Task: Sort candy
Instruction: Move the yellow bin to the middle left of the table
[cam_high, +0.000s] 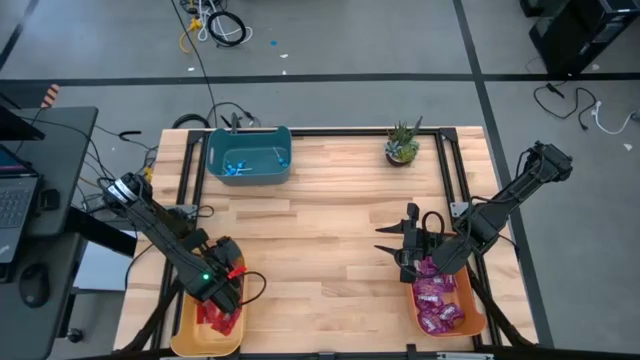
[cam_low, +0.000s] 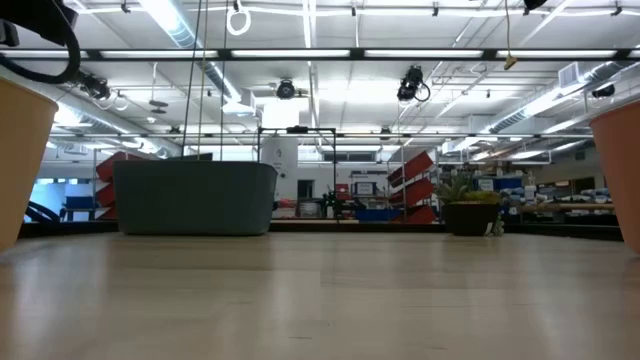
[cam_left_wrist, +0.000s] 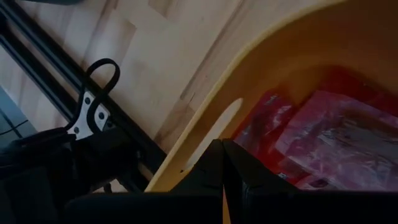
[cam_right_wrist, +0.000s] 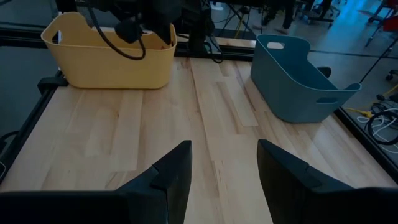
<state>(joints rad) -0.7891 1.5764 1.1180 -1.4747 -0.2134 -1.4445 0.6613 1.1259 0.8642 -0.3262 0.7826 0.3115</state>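
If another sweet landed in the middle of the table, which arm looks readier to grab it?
Probably the right. The right gripper hangs open, facing across the bare table, while the left gripper is shut, pointing down into the yellow bin over the red packets.

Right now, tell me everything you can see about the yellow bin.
The yellow bin is smooth plastic with rounded corners, curved walls and a cut-out handle slot in one end. It stands upright on the wooden table at its front left corner. Flat red packets lie heaped inside it. The left gripper hangs over its rim, fingers shut and empty. No candy shows on the table around it.
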